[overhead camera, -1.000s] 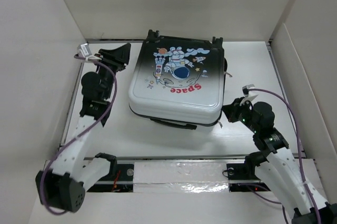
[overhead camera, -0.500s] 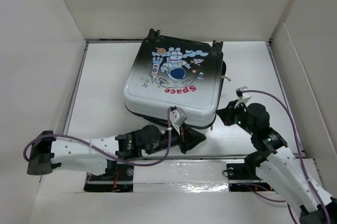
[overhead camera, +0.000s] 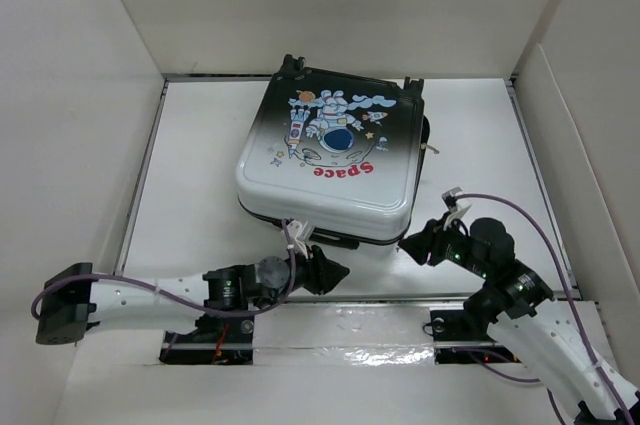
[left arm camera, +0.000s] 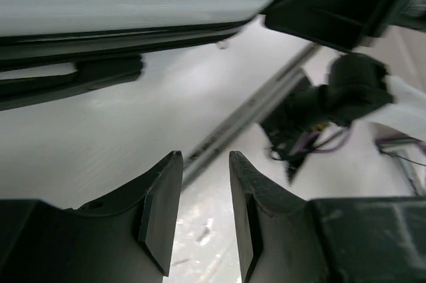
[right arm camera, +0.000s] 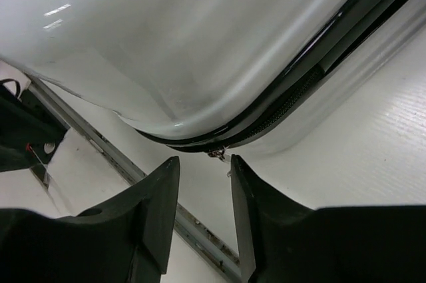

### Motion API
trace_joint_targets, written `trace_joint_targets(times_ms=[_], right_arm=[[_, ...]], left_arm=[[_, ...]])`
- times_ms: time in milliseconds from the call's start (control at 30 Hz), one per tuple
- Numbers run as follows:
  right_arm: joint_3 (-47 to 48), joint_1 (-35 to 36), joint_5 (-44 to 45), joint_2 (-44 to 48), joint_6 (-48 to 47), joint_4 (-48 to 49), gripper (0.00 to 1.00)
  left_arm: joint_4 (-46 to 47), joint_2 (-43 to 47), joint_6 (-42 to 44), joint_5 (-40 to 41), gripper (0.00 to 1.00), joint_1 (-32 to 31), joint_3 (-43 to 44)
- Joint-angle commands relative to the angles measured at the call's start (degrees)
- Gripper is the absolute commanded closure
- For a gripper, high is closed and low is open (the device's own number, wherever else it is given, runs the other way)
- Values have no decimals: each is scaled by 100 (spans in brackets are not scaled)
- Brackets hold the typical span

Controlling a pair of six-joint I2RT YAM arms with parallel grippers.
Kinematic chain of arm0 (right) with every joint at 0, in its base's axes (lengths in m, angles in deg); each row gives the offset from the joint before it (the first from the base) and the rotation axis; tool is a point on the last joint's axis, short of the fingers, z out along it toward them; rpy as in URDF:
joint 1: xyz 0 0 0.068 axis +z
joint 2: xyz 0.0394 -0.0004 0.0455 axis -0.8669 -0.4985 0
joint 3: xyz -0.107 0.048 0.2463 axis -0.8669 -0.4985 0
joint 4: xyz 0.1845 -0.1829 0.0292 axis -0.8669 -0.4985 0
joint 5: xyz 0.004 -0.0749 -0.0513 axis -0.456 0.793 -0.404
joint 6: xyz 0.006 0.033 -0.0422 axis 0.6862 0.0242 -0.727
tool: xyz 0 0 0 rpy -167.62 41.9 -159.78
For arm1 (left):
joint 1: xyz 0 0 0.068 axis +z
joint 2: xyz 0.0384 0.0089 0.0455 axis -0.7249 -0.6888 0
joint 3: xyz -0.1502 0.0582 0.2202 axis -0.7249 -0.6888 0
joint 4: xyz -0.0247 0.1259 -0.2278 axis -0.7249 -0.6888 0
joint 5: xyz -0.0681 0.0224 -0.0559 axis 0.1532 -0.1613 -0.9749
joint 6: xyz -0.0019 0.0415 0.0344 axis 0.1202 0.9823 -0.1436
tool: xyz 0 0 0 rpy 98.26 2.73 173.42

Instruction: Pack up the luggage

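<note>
Luggage (overhead camera: 330, 160) flat, astronaut print (overhead camera: 335, 127) upward

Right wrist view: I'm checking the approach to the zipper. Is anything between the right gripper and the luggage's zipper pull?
Nothing visible stands in the way. The right gripper is open, and the zipper pull at the seam of the luggage hangs just beyond its fingertips.

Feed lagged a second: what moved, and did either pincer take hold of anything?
The left pincer swung from the far left corner of the suitcase round to its near edge, then drew back leftwards a little. The right pincer moved to the near right corner, by the zip pull. The suitcase turned slightly. Neither pincer holds anything; the lid stayed down.
</note>
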Motion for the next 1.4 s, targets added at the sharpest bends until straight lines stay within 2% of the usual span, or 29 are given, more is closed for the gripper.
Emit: trace_joint_targets(times_ms=[0, 133, 333, 600, 667, 767, 800, 867, 900, 1133, 1267, 1367], right_arm=[[8, 57, -22, -244, 115, 46, 54], [-1, 110, -5, -605, 106, 230, 51], [-255, 295, 435, -852, 141, 819, 50], [-1081, 532, 856, -633, 352, 2496, 52], [-1161, 584, 1198, -571, 343, 2778, 55], [-1284, 637, 1568, -439, 247, 3190, 67], [-1284, 638, 1621, -430, 229, 3280, 74], [-1258, 638, 1586, -483, 133, 3455, 77], [-1240, 638, 1586, -500, 106, 3482, 84], [-731, 638, 1814, -369, -166, 2535, 99], [-126, 690, 1632, -517, -210, 1429, 100], [121, 839, 1525, -764, -219, 919, 100]], left_arm=[[393, -454, -165, 48, 68, 335, 126], [877, -1113, -16, -392, 68, 898, 179], [1554, -1632, 204, -691, 68, 1320, 337], [2380, -2450, 292, -999, 68, 1786, 574], [2504, -2634, 301, -1069, 69, 1857, 697], [2530, -2784, 371, -1087, 69, 1857, 812], [2548, -2810, 380, -1078, 70, 1857, 821], [2574, -2881, 380, -1095, 70, 1857, 821], [2574, -2907, 380, -1104, 70, 1857, 812], [3083, -3731, 336, -745, 71, 1857, 1101], [3225, -4374, 441, -411, 71, 1935, 1943], [3216, -4814, 442, -489, 71, 1989, 2488]])
